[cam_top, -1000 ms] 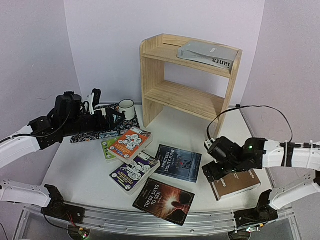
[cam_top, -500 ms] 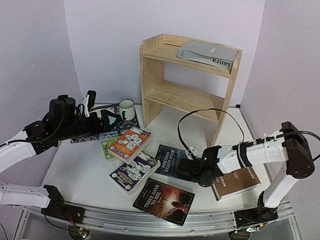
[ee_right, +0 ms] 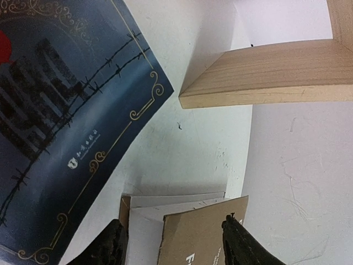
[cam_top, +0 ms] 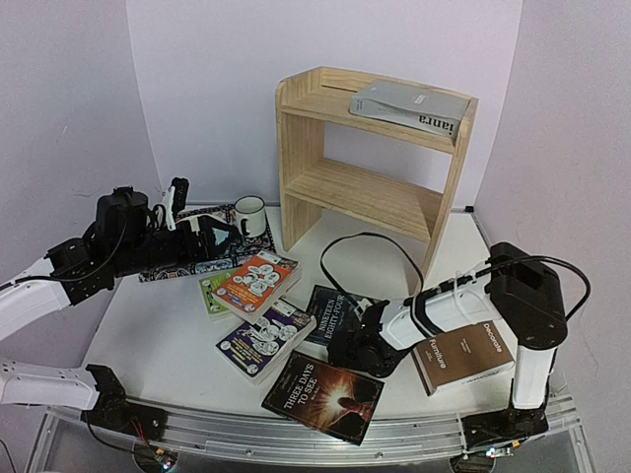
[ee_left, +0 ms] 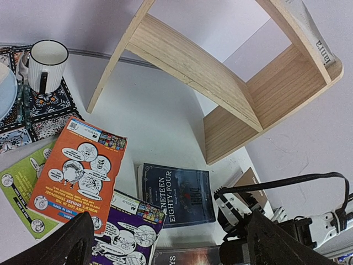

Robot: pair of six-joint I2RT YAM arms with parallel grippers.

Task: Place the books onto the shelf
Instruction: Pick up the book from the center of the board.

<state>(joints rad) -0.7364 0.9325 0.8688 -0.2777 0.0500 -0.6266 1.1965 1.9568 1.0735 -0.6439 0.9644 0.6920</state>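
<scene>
1 book, the grey one (cam_top: 409, 106), lies flat on the top tier of the shelf (cam_top: 301, 168) at the table's (cam_top: 158, 335) far edge. 6 lie on the table. The right arm (cam_top: 449, 296) bends low toward mid-table, likely to take the blue book (cam_top: 330, 313) by its right edge. The right jaws stand partly apart between it and Decorate (ee_right: 198, 237), gripping nothing visible. The left jaws gape wide above the placemat (cam_top: 168, 271) near the left edge, probably waiting clear.

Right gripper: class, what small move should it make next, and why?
Probably lower the right gripper onto the corner of the dark blue book and close. In the top view it sits at that corner; its fingers stand apart with nothing visibly held; the book lies flat, off the shelf.
</scene>
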